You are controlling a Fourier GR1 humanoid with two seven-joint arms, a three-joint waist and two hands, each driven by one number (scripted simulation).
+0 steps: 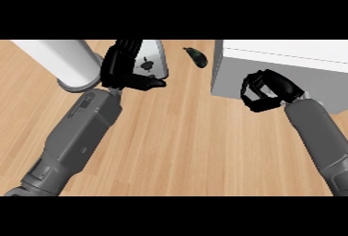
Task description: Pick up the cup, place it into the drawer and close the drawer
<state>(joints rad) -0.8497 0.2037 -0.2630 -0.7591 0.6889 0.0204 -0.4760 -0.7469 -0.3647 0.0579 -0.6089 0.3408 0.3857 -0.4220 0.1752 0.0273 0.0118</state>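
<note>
Head view showed a wooden counter point(183, 147) seen from steeply above, with two grey forearms coming up from the lower edge. The right hand point(266, 91) was at the front of a pale grey drawer unit point(285, 69) at upper right, its fingers curled as if hooked on or pressing the drawer face; what, if anything, it gripped could not be made out. The left hand point(125, 67) was up near the top edge, fingers curled down beside a shiny metallic object point(153, 57), possibly the cup, though its shape was unclear. Whether the hand truly gripped it could not be told. Just left of that hand stood a tall white cylinder point(65, 62) on a round base. A small dark object point(195, 56) lay between the metallic piece and the drawer unit.

Judging from this layout, the step in hand was probably closing the drawer. To do it well, the right hand should push squarely along the drawer's line of travel until the front sat flush, while the left arm held well apart from the white cylinder.
</note>
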